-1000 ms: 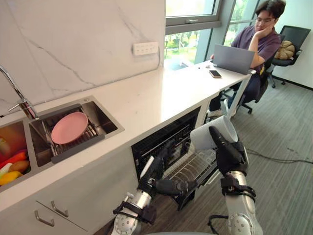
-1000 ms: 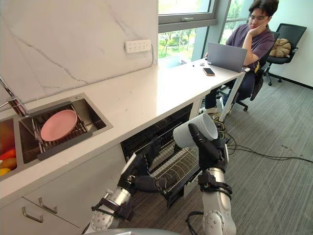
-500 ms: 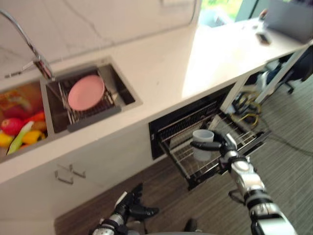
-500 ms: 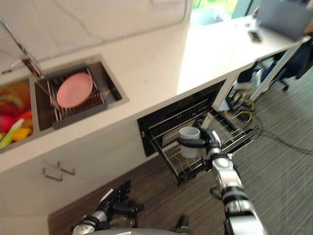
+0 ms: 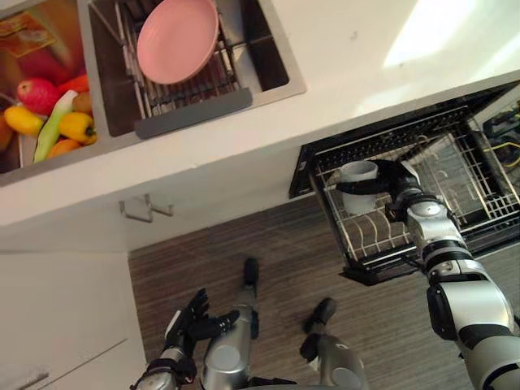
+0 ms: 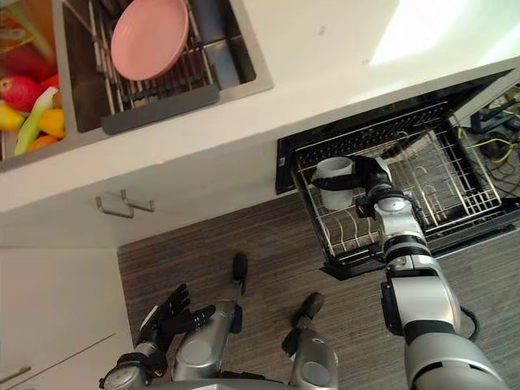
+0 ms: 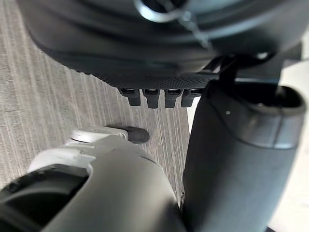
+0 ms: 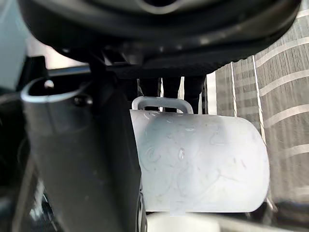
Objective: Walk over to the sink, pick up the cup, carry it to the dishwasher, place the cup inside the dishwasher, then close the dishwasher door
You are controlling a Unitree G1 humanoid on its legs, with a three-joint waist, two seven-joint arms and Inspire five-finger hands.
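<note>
Dark floor (image 5: 268, 244) is showing under the dishwasher rack (image 5: 455, 171) at middle right, where the right hand (image 5: 398, 191) is curling its fingers round the white cup (image 5: 358, 203). It is looking light, hard and slippery, so hugging its round side seems safest. At lower left, the left hand (image 5: 188, 318) is hanging with fingers apart.

Outstretched right hand (image 5: 403, 188) curled in a grasp; left hand (image 5: 192, 322) low, fingers spread.

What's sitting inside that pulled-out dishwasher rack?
A pale cup, mouth up, gripped by the right hand, with the rack wire prongs around it. The rack's back end is hidden under the counter.
</note>
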